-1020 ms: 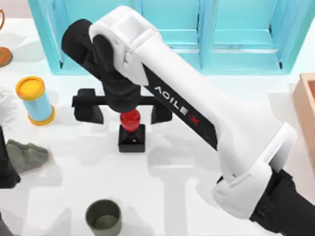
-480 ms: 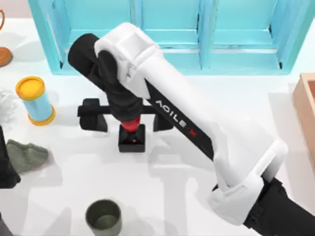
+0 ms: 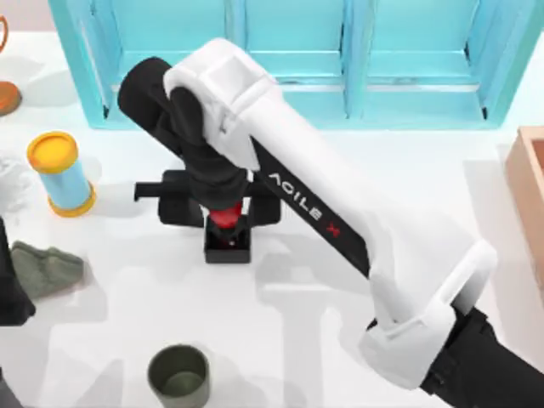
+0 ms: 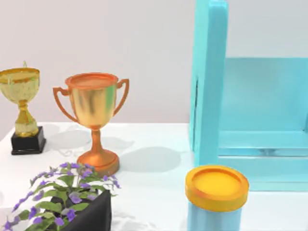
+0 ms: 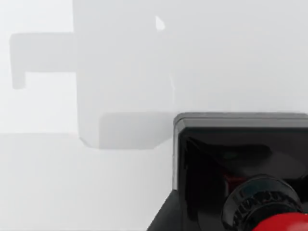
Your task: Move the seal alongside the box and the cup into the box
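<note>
The turquoise shelf unit [image 3: 340, 59] stands along the far edge of the white table [image 3: 280, 340]. The right arm [image 3: 340, 212] reaches across the table from the near right corner toward the middle left. The tan box [image 3: 531, 187] is at the right edge of the table, well apart from the other task things. The right gripper [image 3: 223, 211] is low over the seal [image 3: 226, 238], its fingers closed in on the red knob — the black square base stands on the table just under it. In the right wrist view the seal [image 5: 240, 163] is very close. The blue-and-yellow cylinder [image 3: 59, 174] stands at the left, the grey-green cloth lump [image 3: 47, 268] nearer — the olive cup [image 3: 178, 376] stands upright at the near edge. In the left wrist view there is a copper trophy [image 4: 94, 120], a gold trophy [image 4: 21, 108] and a plant [image 4: 62, 202].
</note>
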Motion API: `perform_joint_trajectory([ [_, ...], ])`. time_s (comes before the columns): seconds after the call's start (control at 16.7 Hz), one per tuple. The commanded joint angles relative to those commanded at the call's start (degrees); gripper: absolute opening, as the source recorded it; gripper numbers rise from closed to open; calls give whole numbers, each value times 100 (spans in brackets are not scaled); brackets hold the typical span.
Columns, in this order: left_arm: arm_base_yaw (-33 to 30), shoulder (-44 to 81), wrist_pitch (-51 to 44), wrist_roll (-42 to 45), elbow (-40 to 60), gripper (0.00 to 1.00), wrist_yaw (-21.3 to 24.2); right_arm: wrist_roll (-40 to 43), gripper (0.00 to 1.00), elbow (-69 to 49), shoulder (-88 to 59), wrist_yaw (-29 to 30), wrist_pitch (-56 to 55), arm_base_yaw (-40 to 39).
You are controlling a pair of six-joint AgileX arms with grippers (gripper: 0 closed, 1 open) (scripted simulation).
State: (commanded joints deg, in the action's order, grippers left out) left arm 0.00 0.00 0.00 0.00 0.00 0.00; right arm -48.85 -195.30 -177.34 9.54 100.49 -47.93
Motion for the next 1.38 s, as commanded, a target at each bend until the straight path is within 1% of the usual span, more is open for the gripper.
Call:
perform_joint_trajectory([
  [0.3,0,0,0,0,0,100,0,0,2,0,0,0,0,0],
  [0.36,0,0,0,0,0,100,0,0,0,0,0,0,0,0],
  [0.9,0,0,0,0,0,100,0,-4,0,11,10,-1,-5,-20],
  [1.02,0,0,0,0,0,100,0,25,0,201,167,-7,-85,5],
  [1.2,0,0,0,0,0,100,0,128,0,945,732,-30,-372,92],
  [1.38,0,0,0,0,0,100,0,276,0,2202,1576,-64,-800,226],
])
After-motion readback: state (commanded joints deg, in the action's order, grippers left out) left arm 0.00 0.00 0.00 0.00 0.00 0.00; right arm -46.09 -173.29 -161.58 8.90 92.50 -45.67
